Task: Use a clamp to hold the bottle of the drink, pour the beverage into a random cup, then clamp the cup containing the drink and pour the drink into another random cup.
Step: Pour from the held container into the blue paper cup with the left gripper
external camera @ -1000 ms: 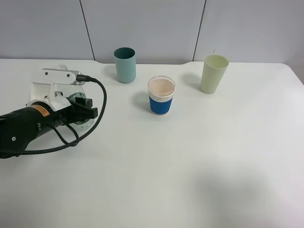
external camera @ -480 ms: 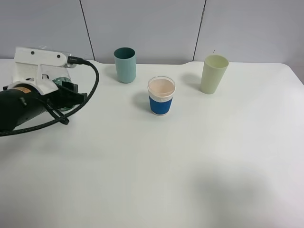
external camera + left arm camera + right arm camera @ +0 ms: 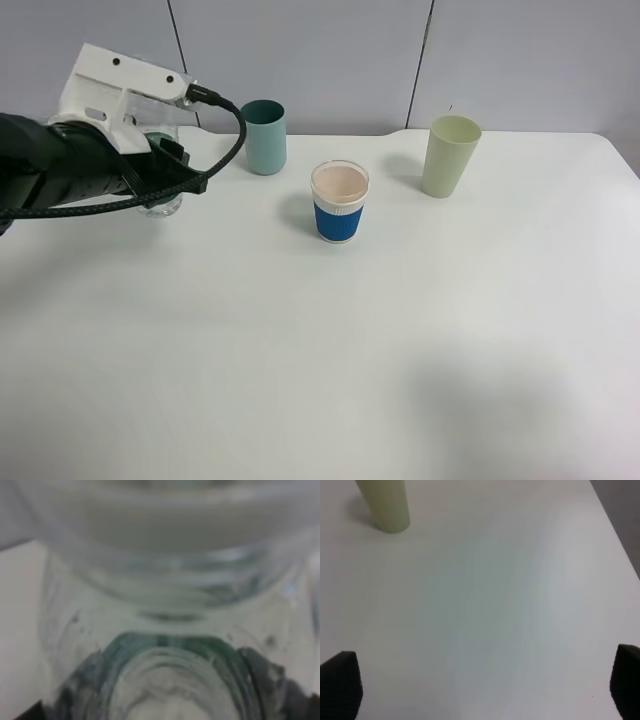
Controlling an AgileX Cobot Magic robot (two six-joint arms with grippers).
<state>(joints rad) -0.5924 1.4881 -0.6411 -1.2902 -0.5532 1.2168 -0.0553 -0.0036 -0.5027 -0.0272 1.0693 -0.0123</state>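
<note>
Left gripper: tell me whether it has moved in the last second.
Yes. The left gripper, with the bottle, has moved up the view, now level with the teal cup.

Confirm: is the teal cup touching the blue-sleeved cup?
Apart. The exterior high view shows a strip of bare table between the teal cup and the blue-sleeved cup.

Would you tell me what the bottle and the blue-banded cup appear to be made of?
The bottle looks like clear, glossy plastic: its ridged wall is see-through, though glass is possible. The blue-banded cup looks like matte paper, with a seemingly ribbed blue sleeve.
</note>
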